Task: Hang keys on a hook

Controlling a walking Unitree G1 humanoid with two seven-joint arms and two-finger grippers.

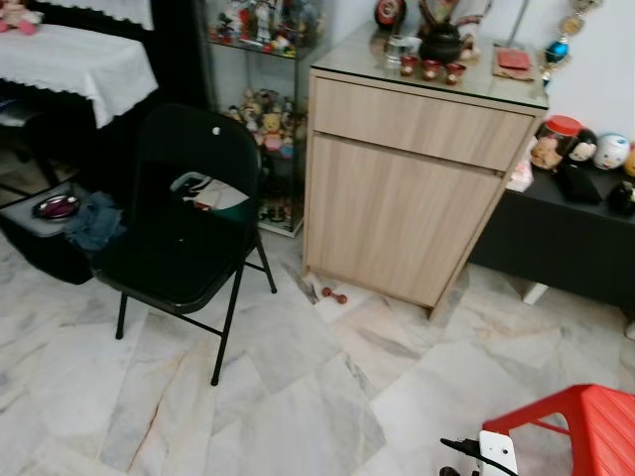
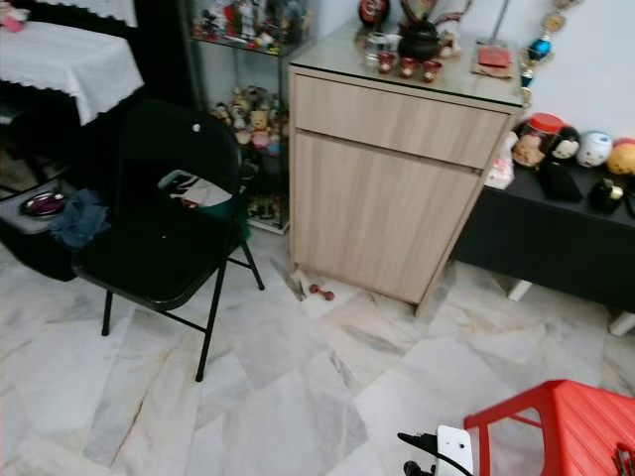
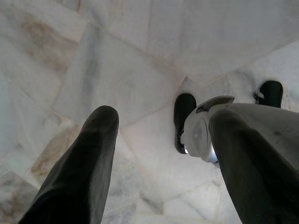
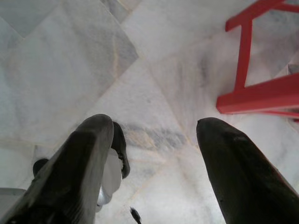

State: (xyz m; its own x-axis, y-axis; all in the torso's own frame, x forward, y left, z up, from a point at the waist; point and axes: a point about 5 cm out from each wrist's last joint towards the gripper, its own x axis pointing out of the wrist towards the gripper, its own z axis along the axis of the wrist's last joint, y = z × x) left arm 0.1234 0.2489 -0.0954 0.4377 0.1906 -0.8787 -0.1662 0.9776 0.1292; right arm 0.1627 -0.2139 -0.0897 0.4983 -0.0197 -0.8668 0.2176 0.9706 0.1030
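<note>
Marble floor [image 3: 140, 56] lies beneath the left gripper [image 3: 163, 126] and right gripper [image 4: 154, 135], both spread wide, grasping nothing.

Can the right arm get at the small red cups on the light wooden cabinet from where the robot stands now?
Probably not yet. The right gripper hangs low over the marble floor beside the red plastic stool, jaws open, while the small red cups sit on the light wooden cabinet across open floor.

red stool [image 1: 585, 426] cut off at edge
</note>
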